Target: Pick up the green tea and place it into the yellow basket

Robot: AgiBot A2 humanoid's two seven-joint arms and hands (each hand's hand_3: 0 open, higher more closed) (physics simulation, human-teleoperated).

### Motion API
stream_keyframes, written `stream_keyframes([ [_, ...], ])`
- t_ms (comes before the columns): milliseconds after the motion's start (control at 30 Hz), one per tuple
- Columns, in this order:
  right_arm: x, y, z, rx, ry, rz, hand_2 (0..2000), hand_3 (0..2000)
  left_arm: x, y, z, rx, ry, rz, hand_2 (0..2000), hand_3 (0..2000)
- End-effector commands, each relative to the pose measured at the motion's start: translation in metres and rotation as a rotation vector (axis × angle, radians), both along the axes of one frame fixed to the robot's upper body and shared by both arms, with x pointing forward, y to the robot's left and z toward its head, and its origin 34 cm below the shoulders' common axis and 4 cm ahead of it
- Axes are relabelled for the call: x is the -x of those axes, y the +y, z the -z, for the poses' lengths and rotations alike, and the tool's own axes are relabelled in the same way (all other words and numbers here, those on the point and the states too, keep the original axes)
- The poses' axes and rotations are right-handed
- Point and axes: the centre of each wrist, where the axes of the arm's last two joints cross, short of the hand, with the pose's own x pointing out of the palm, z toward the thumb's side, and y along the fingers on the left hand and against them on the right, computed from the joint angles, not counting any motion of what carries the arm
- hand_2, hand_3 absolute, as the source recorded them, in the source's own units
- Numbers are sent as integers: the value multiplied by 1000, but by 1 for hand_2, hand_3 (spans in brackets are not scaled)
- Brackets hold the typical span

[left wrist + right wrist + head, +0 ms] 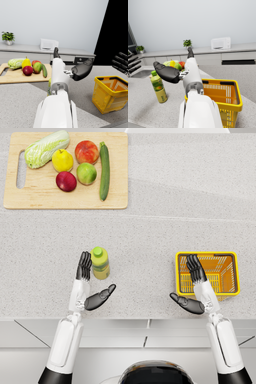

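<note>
Left hand [87, 283] spread, seemingly beside green tea [100, 263].

Bright, even, soft-shadowed, slightly blurry

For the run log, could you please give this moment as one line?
left hand open beside bottle | right hand open over basket | bottle upright on counter, not grasped

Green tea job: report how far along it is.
Done: the left hand is beside the green tea, open. In hand: nothing; the bottle stands upright on the counter. Left: grip, lift, carry to the yellow basket, under the open right hand.
</note>
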Motion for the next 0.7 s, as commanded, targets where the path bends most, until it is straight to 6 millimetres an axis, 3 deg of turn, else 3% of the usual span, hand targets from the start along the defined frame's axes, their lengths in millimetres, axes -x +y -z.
stream_keyframes([
  [33, 0, 0, 0, 0, 0, 0, 0, 0, 0, 0, 0, 0, 0, 0, 0, 0],
  [433, 0, 0, 0, 0, 0, 0, 0, 0, -1, -6, 6, -7, 24, 21, 0, 0],
  [467, -1, 6, 6, 7, 24, -21, 0, 0, -7, -2, 7, 3, -4, 19, 0, 0],
  [600, -2, 3, -8, -74, -80, 79, 0, 0, -31, 8, 13, 38, -32, -12, 0, 0],
  [700, -3, -6, -16, 14, -166, 178, 0, 0, -40, 9, 19, -75, -45, -50, 0, 0],
])
